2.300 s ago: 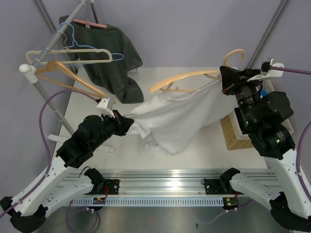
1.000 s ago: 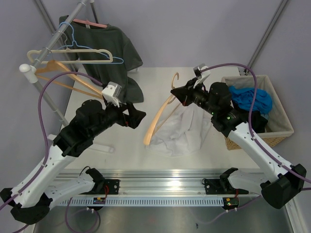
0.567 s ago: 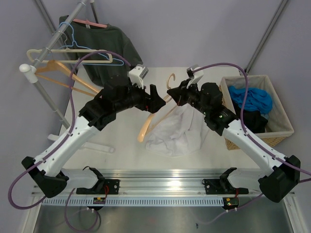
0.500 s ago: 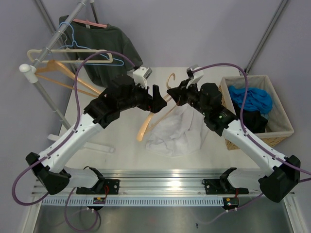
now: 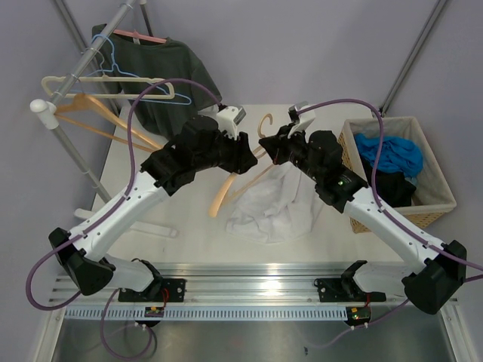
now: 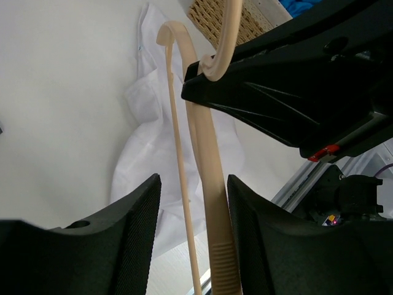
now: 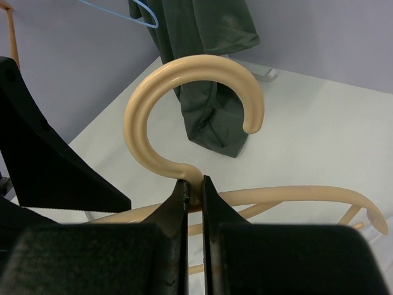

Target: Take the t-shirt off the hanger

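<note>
A beige hanger (image 5: 224, 194) hangs tilted above the table, and my right gripper (image 5: 269, 147) is shut on the neck below its hook (image 7: 141, 98). In the right wrist view the jaws (image 7: 195, 184) pinch that neck. My left gripper (image 5: 246, 156) has come in from the left. Its fingers (image 6: 193, 184) stand partly apart around one hanger arm (image 6: 206, 153) and the thin crossbar. The arm rests against one finger, with a gap on the other side. The white t-shirt (image 5: 275, 207) lies crumpled on the table under the hanger (image 6: 153, 153). The hanger arms that show look bare.
A clothes rack (image 5: 68, 143) at the back left carries several empty hangers and a dark green t-shirt (image 5: 170, 83). A wicker basket (image 5: 434, 204) at the right table edge holds blue clothing (image 5: 385, 154) and dark clothing.
My left arm swung from the left side up to the hanger and its jaws opened and are now around one arm. The right arm brought the hanger down to mid-table; the shirt now lies slack below.
</note>
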`<action>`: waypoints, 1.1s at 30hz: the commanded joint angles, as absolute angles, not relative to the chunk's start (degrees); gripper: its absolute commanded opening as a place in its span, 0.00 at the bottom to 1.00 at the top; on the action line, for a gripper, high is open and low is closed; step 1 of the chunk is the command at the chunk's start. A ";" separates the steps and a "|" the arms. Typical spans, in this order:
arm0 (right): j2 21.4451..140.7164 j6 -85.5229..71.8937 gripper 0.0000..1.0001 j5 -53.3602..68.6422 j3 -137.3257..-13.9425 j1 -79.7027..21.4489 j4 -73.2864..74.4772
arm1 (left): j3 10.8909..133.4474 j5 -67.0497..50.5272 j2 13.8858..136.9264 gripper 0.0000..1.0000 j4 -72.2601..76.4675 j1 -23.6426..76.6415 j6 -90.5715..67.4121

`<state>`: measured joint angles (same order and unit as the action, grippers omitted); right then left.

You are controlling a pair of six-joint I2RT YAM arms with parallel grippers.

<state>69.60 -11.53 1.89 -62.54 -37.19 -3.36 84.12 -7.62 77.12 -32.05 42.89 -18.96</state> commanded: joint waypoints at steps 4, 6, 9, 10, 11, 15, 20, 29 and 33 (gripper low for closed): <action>69.61 -10.46 0.00 0.26 -63.54 -37.97 -5.01 | 87.54 -3.88 78.92 0.36 -30.67 45.17 -16.61; 69.87 -10.20 0.00 0.26 -63.81 -38.06 -4.40 | 87.89 -2.29 79.19 0.26 -30.85 46.05 -16.26; 69.96 -9.93 0.00 0.35 -63.90 -37.97 -4.13 | 88.50 0.87 79.28 0.09 -31.29 47.19 -15.82; 70.13 -9.76 0.00 0.26 -64.07 -38.06 -3.96 | 88.68 2.79 79.28 0.05 -31.55 47.46 -15.73; 70.48 -9.67 0.00 0.26 -64.42 -38.06 -3.52 | 89.12 3.51 79.45 0.04 -31.99 47.98 -15.38; 71.28 -9.67 0.00 0.26 -64.51 -37.97 -3.16 | 90.35 5.10 79.54 0.27 -33.05 48.78 -14.42; 71.72 -9.67 0.00 1.40 -64.07 -38.06 -3.95 | 90.97 4.31 79.45 0.42 -33.66 48.78 -14.76; 70.66 -10.11 0.00 2.37 -62.67 -38.06 -5.27 | 90.09 2.63 80.86 0.42 -36.03 48.78 -14.94; 70.66 -10.28 0.00 2.64 -62.49 -38.06 -5.54 | 89.91 2.73 81.21 0.44 -36.21 48.78 -15.12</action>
